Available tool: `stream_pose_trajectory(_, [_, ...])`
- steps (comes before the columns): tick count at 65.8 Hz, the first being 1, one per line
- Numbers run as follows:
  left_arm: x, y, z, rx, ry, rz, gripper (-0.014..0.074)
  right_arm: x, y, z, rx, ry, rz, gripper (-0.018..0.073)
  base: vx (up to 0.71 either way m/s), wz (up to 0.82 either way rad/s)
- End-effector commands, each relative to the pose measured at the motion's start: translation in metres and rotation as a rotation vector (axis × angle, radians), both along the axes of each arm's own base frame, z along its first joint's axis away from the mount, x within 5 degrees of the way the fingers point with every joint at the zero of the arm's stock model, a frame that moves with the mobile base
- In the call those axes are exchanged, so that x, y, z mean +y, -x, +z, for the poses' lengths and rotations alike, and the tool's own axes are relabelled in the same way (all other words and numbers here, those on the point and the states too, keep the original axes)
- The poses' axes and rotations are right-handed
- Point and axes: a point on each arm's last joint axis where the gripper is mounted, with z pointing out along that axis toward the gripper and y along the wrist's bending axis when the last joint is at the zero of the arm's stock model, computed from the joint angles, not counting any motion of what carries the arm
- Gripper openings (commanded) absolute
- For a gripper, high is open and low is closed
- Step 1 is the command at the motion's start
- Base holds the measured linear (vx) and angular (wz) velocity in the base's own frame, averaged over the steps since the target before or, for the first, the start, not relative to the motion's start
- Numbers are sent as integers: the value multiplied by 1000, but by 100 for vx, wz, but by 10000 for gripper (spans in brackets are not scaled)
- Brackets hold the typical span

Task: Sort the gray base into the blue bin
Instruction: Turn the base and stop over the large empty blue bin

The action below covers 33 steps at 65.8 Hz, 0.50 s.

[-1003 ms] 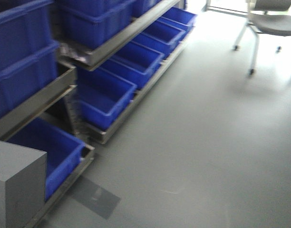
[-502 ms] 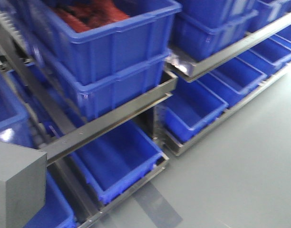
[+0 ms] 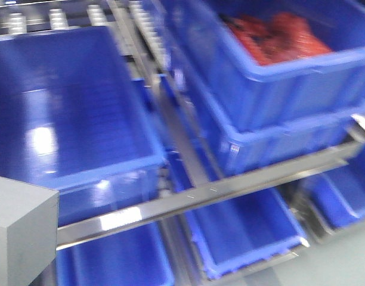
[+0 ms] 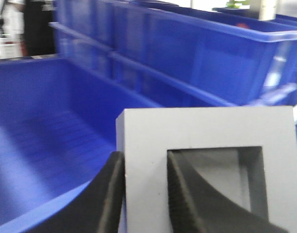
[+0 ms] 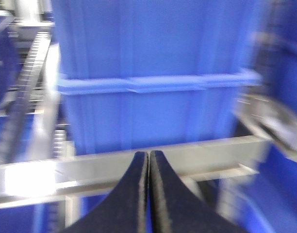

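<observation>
The gray base (image 4: 206,131) fills the lower right of the left wrist view, its square recess facing the camera. My left gripper (image 4: 144,189) is shut on its left wall, one finger outside and the other inside the recess. From the front camera the same gray base (image 3: 18,232) is a block at the bottom left. A large empty blue bin (image 3: 69,113) lies just beyond it, and in the left wrist view this blue bin (image 4: 46,141) opens to the left of the block. My right gripper (image 5: 148,160) is shut with nothing in it, facing a stacked blue tub.
Metal rack rails (image 3: 188,196) run between rows of blue tubs. A tub at the upper right holds red items (image 3: 278,36). More blue tubs (image 3: 248,232) sit on the lower shelf. A stacked blue tub (image 5: 153,73) and a rail (image 5: 139,165) stand close before the right gripper.
The view has swung left along the racks: floor and chair are gone, the tub of red items shifted right, and a large empty bin now fills the upper left. The gray base keeps its place.
</observation>
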Motion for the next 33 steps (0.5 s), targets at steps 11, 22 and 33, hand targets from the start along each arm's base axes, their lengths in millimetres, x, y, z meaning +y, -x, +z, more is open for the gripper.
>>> stream_pose_trajectory(11, [0,2,19,-113,61,-11,-6,0,0,3,-76,12,-4,-9,16,66])
stream_pose_trajectory(22, [0,2,19,-113,61,-11,-6,0,0,3,-76,12,-4,-9,14,51])
stream_pose_trajectory(33, [0,2,19,-113,61,-11,-6,0,0,3,-76,12,-4,-9,12,35])
